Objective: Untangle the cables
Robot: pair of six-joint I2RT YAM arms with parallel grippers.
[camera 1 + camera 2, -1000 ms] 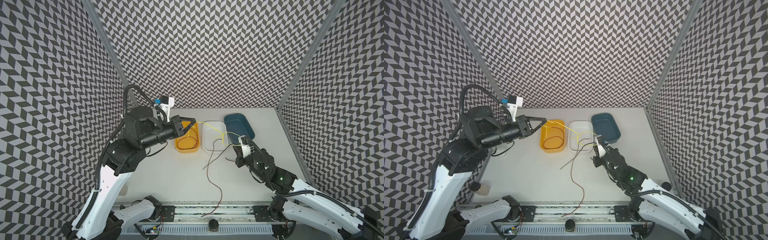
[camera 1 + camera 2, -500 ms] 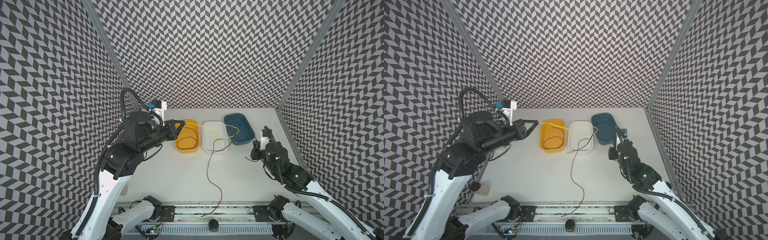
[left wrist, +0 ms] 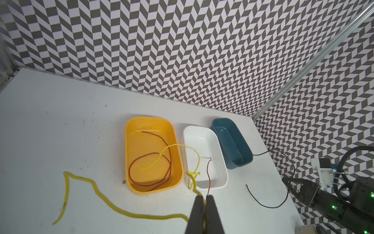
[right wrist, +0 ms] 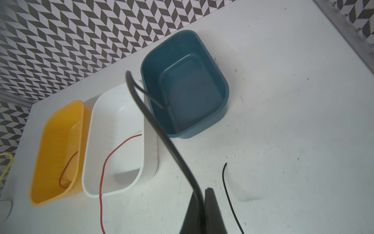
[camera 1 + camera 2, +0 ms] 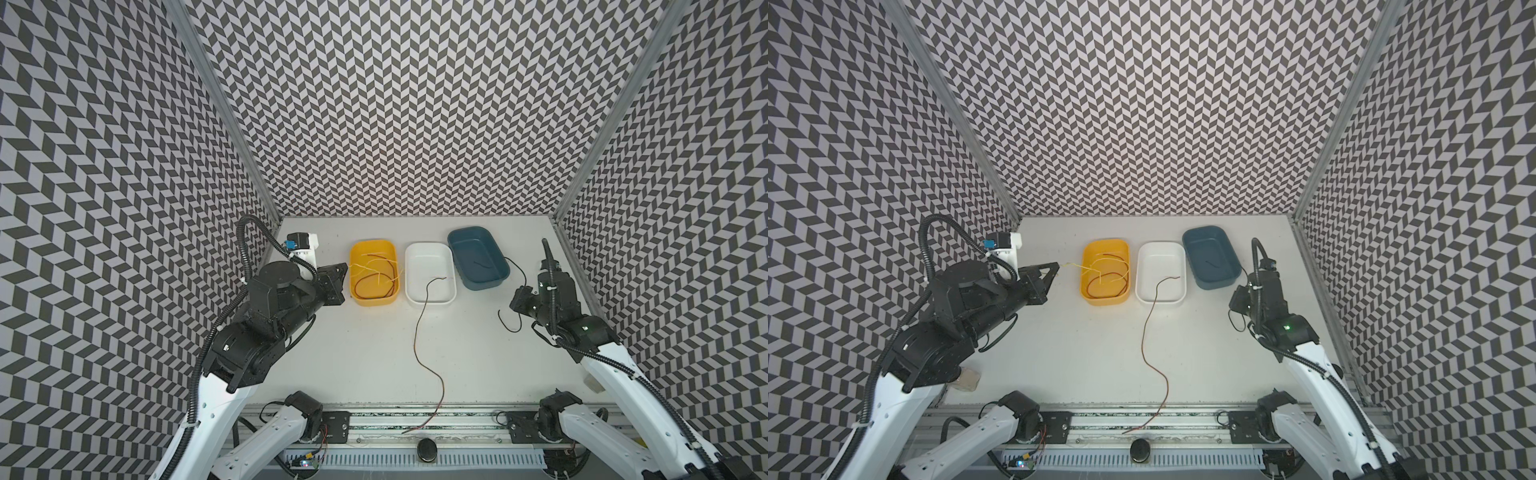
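Left gripper [image 3: 204, 197] clamps the yellow cable [image 3: 94, 186], right gripper [image 4: 203, 191] the black cable [image 4: 160, 131], well apart, we judge, to separate strands; red cables [image 3: 170, 162] rest in the yellow tray [image 3: 126, 145] and white tray [image 3: 199, 127].

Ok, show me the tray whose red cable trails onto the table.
The white middle tray: its red cable runs out forward; the yellow tray's red loop lies inside.

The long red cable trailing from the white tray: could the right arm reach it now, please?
Probably not yet: the right gripper is shut on the black cable and must release first. Otherwise only bare table separates it from the long red cable.
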